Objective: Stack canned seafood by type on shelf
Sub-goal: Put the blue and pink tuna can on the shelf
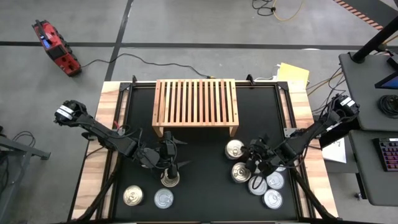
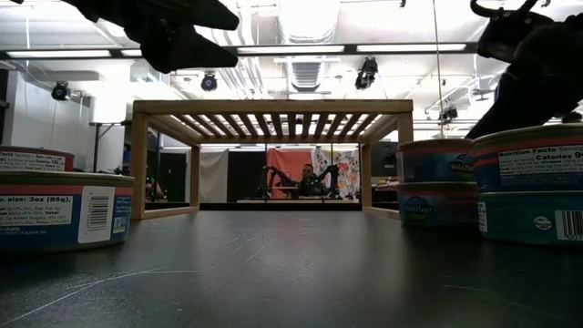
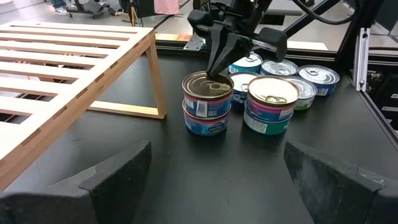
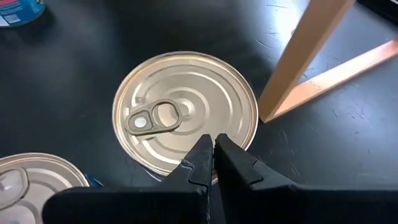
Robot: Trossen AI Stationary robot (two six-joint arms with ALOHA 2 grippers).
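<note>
Right gripper [image 4: 212, 152] over gold-lidded can [image 4: 185, 109]

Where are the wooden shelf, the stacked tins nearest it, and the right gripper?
shelf [image 1: 195, 99], high view, slatted top.
two-tin stack [image 3: 207, 93], left wrist view, top tin's lid.
right gripper [image 4: 213, 152], right wrist view, between its shut fingertips.

red tool case [image 1: 56, 46], yellow pad [image 1: 293, 73], keyboard [image 1: 388, 154]

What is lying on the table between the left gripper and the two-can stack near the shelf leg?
Nothing: the left wrist view shows only bare black table between the left gripper and the two-can stack.
</note>
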